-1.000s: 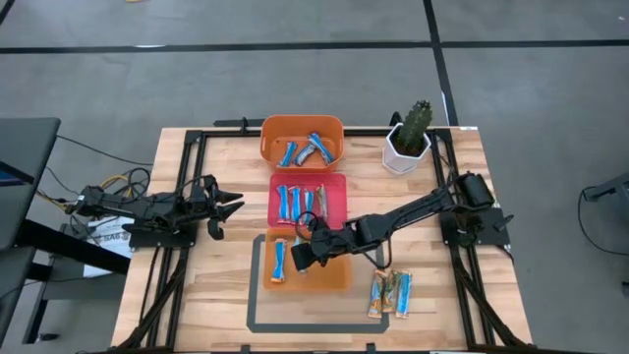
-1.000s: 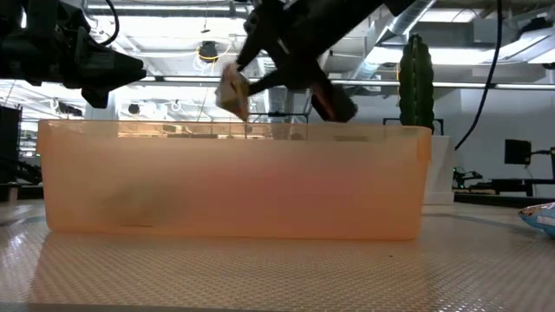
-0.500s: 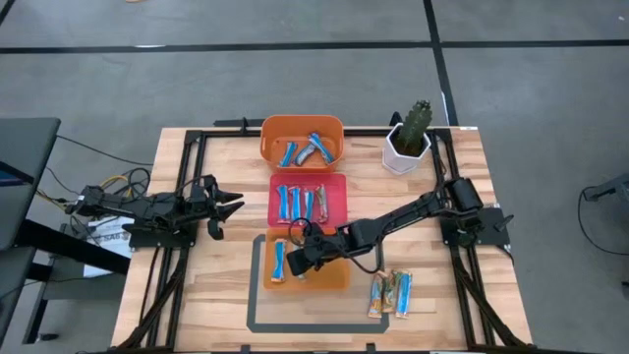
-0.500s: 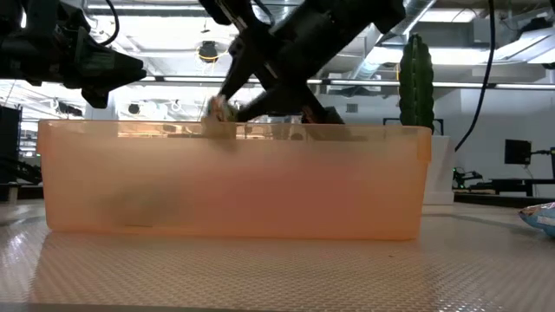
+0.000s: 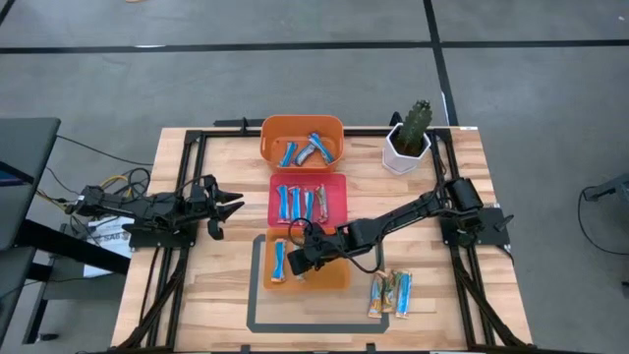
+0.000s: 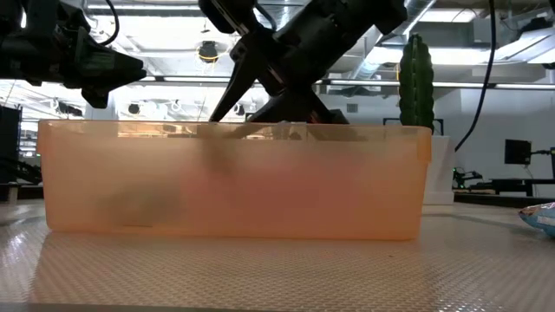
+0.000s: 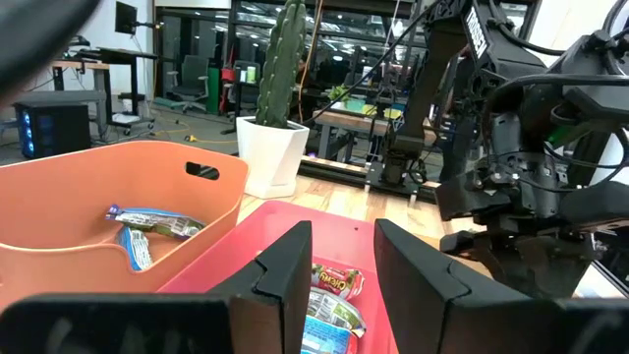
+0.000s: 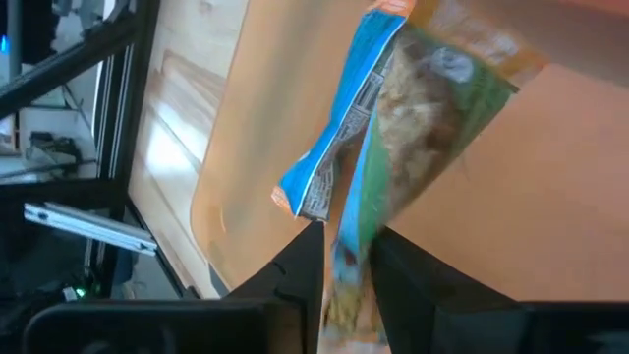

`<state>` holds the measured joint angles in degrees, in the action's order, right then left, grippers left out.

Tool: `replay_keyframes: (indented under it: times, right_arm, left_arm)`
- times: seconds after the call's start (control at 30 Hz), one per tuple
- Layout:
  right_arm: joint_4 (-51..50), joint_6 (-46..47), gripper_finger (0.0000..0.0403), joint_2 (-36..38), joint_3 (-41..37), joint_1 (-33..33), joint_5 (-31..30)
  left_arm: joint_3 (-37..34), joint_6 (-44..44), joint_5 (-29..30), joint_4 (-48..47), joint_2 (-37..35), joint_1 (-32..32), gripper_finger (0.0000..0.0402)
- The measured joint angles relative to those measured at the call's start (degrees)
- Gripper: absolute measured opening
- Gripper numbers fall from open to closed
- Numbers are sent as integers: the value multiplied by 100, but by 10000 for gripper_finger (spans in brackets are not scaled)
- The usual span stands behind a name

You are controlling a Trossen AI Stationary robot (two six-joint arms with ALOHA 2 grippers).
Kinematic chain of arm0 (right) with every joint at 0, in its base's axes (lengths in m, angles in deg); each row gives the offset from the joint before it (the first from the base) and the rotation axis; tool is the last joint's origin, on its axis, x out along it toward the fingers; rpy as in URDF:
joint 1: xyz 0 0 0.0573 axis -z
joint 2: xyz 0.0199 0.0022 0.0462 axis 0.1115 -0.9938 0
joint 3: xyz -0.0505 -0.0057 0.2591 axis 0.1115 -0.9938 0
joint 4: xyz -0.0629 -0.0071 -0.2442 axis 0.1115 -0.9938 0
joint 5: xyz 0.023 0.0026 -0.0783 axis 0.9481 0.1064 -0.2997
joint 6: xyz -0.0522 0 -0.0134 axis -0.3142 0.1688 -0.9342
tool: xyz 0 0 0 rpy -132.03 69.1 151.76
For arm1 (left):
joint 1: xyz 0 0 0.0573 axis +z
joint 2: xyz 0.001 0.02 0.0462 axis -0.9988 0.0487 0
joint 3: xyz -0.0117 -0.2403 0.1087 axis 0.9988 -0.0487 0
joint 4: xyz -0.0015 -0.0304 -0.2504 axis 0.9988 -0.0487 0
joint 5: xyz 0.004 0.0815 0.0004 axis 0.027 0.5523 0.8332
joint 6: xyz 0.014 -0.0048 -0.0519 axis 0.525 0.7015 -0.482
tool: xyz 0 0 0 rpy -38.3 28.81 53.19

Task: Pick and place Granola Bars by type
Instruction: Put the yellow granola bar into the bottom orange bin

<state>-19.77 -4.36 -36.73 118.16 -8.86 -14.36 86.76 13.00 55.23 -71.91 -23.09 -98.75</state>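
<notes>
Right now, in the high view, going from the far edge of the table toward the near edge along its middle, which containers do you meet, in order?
Far orange tray → pink-red tray → near orange tray, where the right gripper is lowered; the left gripper waits off to the side.

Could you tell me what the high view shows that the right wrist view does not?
Only the high view: the left gripper waiting at the table's left, the pink-red tray, the cactus and three bars on the table. Only the right wrist view: a multicoloured bar between the right gripper fingers. Both: the near orange tray and its blue-and-white bar.
</notes>
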Motion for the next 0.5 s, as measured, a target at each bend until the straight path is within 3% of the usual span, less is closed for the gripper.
replay_keyframes:
  times: [0.5]
  right_arm:
    - [-7,61,77,0,0,4,-4]
  left_arm:
    - [-1,2,0,0,0,1,105]
